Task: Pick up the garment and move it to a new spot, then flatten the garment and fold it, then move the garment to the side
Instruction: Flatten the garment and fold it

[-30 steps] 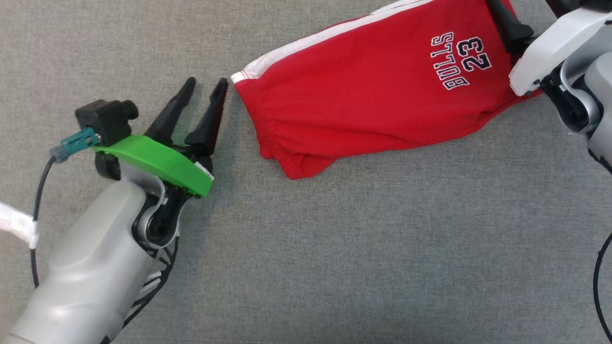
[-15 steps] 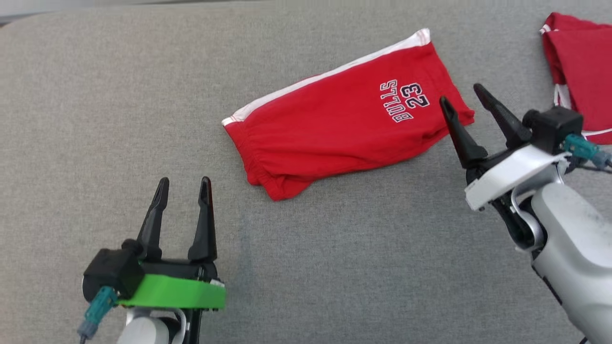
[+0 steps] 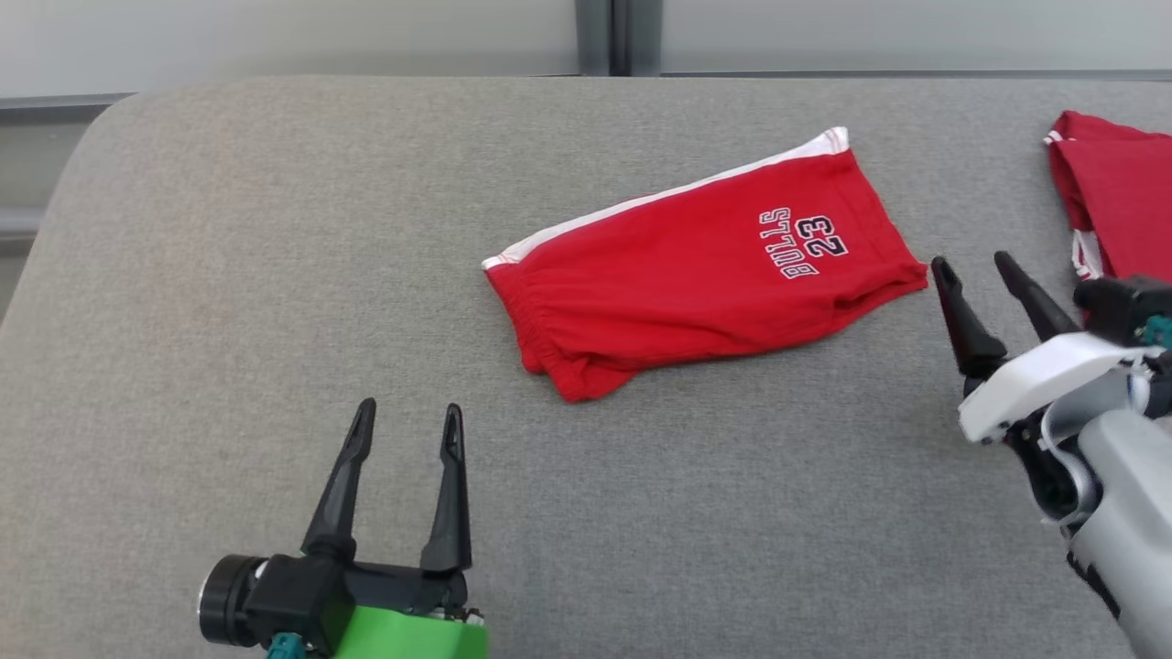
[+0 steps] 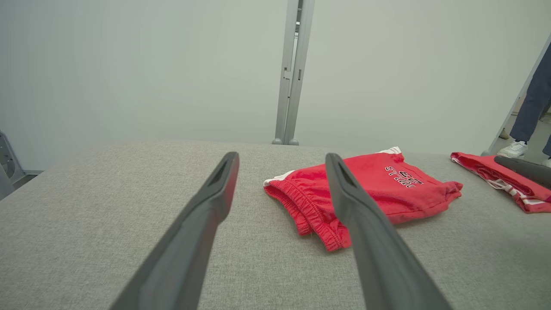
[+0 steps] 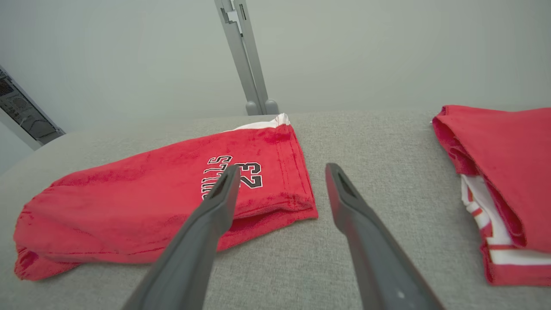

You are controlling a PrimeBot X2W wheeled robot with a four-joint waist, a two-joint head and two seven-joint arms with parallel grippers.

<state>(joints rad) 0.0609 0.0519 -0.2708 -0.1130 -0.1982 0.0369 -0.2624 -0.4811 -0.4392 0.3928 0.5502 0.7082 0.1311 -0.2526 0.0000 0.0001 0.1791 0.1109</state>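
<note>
We are seeing the left gripper [image 3: 409,407] at lower left, fingers spread, gripping nothing. Folded red shorts [image 3: 696,265] are lying on the grey table [image 3: 229,275], apart from it. The right gripper [image 3: 971,261] is hanging just beside their hem, fingers spread, empty. Far right, another red garment [image 3: 1112,197], possibly a jersey, is lying half cropped.

The table [image 3: 275,229] is being viewed from the head, downward. It is being skimmed low from both wrists, toward the wall [image 4: 129,64]; the shorts [image 3: 705,265] are being shared.
</note>
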